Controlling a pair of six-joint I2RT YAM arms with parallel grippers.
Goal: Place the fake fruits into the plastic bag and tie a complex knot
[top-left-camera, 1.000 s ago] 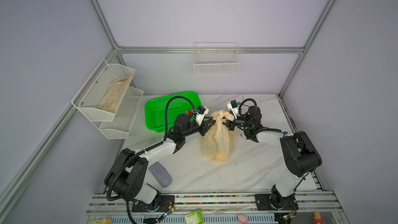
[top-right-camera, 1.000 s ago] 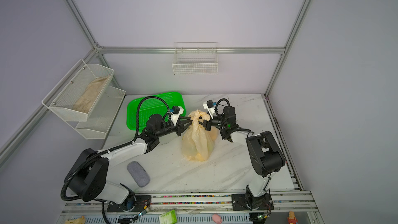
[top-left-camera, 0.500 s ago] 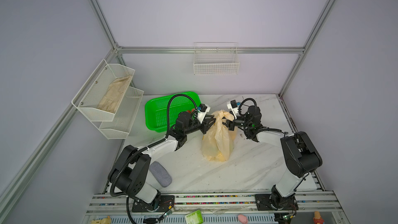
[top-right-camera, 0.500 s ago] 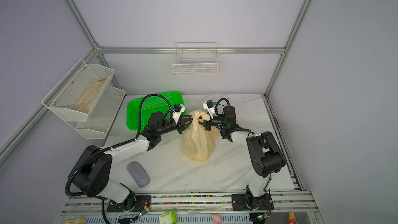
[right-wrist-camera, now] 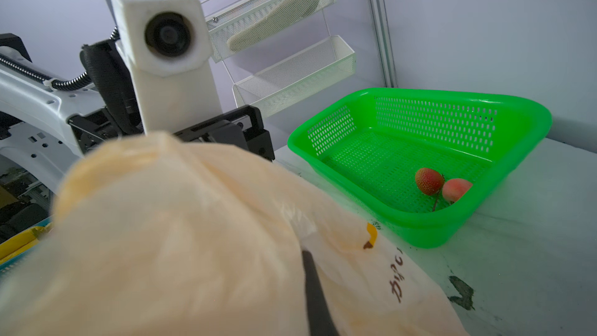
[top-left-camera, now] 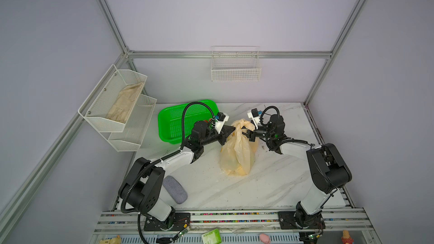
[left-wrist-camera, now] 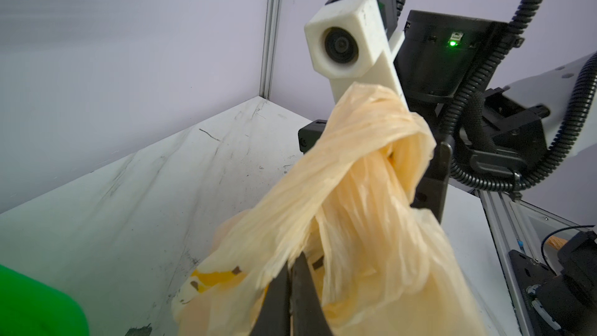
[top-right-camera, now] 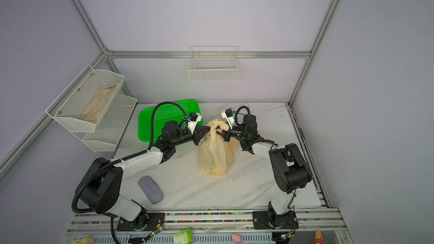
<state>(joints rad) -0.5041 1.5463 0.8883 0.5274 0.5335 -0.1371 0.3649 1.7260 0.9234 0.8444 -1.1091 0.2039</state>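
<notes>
The plastic bag (top-left-camera: 237,156) stands mid-table in both top views (top-right-camera: 215,158), its handles twisted into a knot (left-wrist-camera: 365,143) at the top. My left gripper (top-left-camera: 231,129) reaches the knot from the left and is shut on a strand of the bag (left-wrist-camera: 292,263). My right gripper (top-left-camera: 249,134) meets it from the right. One of its fingers (right-wrist-camera: 311,273) shows against the film and the other is buried under the bag. Two fake fruits, a red strawberry (right-wrist-camera: 429,181) and a pink one (right-wrist-camera: 456,189), lie in the green basket. The bag's contents are hidden.
The green perforated basket (top-left-camera: 162,125) sits at the back left of the marble table, close behind my left arm. A grey oval pad (top-left-camera: 175,190) lies near the front left. White mesh shelves (top-left-camera: 117,106) hang on the left wall, a wire basket (top-left-camera: 235,69) on the back wall.
My left gripper has closed onto the bag's twisted top and its wrist has shifted slightly. The right gripper and the bag have stayed in place.
</notes>
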